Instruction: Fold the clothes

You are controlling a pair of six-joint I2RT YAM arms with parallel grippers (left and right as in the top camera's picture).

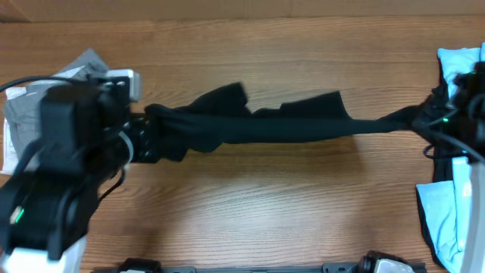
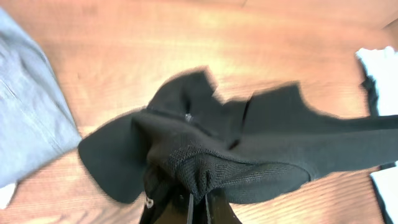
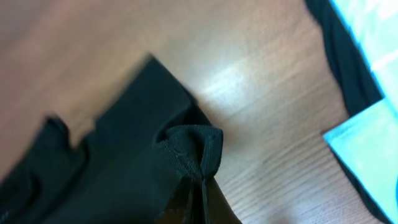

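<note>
Across wooden table point(image 1: 242, 205), stretched black clothes point(image 1: 280, 127)

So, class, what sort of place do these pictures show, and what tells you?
Probably a robot test bench rather than a home: a wooden table, a black garment stretched between the left hand and right hand, grey trousers and a light-blue garment lying at its ends.

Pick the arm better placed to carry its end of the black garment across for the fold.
Right, probably. Left tool and right tool are both shut on the black garment, stretched between them. Bulk bunches by the left; the right holds a thin end, less cloth to drag.
</note>
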